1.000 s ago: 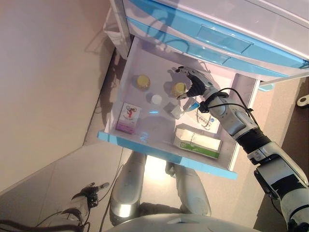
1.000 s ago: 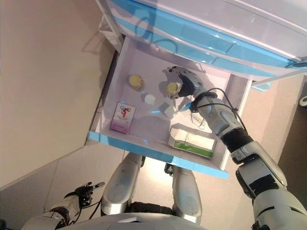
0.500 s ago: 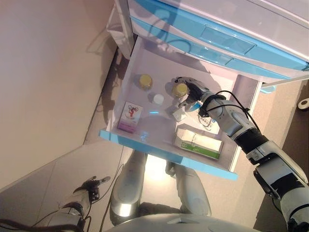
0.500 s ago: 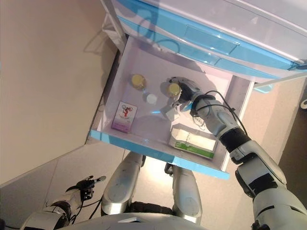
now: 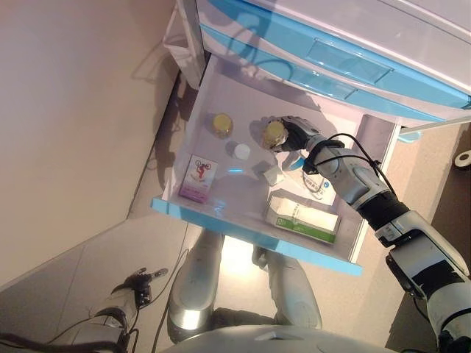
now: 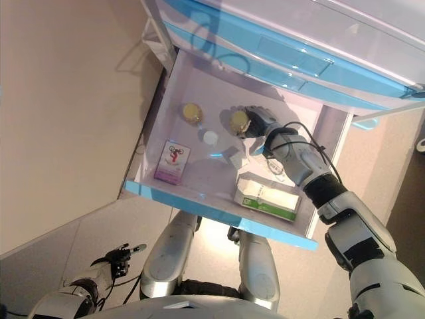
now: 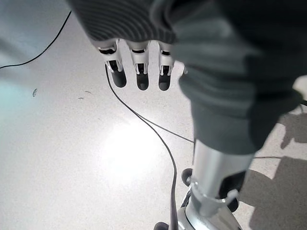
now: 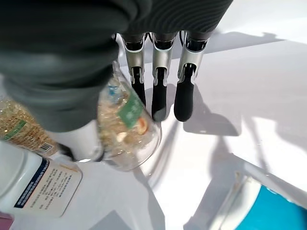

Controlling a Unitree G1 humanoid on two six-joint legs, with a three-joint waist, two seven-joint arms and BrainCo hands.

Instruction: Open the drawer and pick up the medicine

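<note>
The blue-fronted drawer [image 5: 250,232] stands pulled out. A clear bottle with a yellow cap [image 5: 274,134], full of yellowish capsules, stands near the middle of the drawer. My right hand [image 5: 296,136] is right beside it. In the right wrist view the bottle [image 8: 127,124] sits between the thumb and the fingers [image 8: 153,86]. The thumb touches the bottle, while the fingers reach nearly straight past it toward the drawer floor. My left hand [image 5: 140,283] hangs low near the floor, fingers relaxed [image 7: 139,72].
Also in the drawer: a second yellow-capped bottle [image 5: 222,123], a white-capped bottle [image 5: 241,151], a small white box [image 5: 272,174], a pink-and-white box [image 5: 199,179] and a green-and-white box [image 5: 303,218]. Closed blue drawers [image 5: 346,62] overhang the back.
My right hand has moved a little lower beside the yellow-capped bottle. The bottle has barely moved. The left hand is unchanged.
</note>
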